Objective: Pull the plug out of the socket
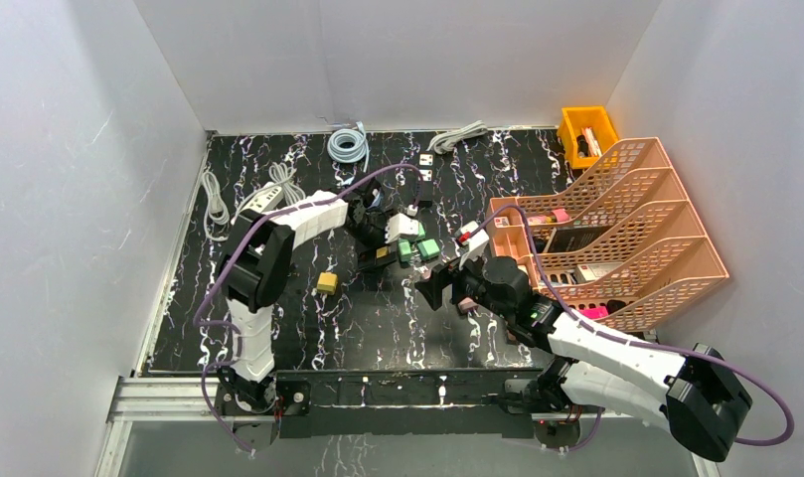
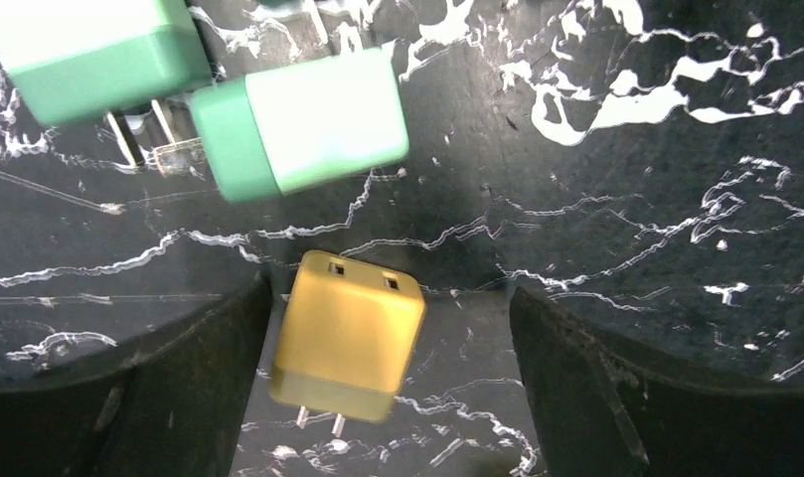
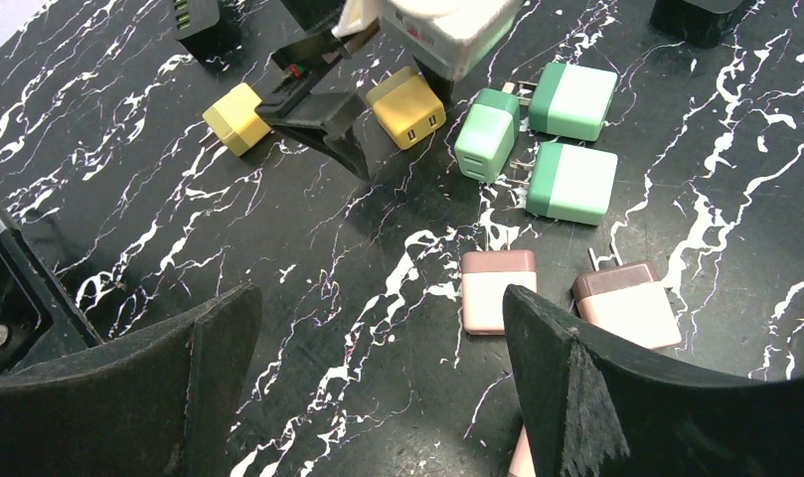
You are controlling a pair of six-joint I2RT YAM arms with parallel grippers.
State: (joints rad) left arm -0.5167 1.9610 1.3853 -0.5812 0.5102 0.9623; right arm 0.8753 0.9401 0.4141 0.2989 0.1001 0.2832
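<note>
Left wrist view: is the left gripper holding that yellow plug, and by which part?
Nothing is held. The left gripper stands with jaws open around the yellow cube-shaped plastic plug, which lies on the black marbled table, not clamped.

Black, white-veined table [image 3: 308, 248] seen from above. At 5 and 7 o'clock, the two dark fingers of the right gripper [image 3: 380, 303], spread wide over bare tabletop. At 12 o'clock, left gripper [image 3: 402, 124] lowered around a yellow plug [image 3: 405, 107], one black finger at its 9 o'clock. At 10 o'clock, a second yellow plug [image 3: 237, 117], apart. At 1 o'clock, three green plugs [image 3: 572, 182] clustered, two with prongs toward 9 o'clock. At 4 o'clock, two pink plugs [image 3: 497, 288] side by side.
</note>
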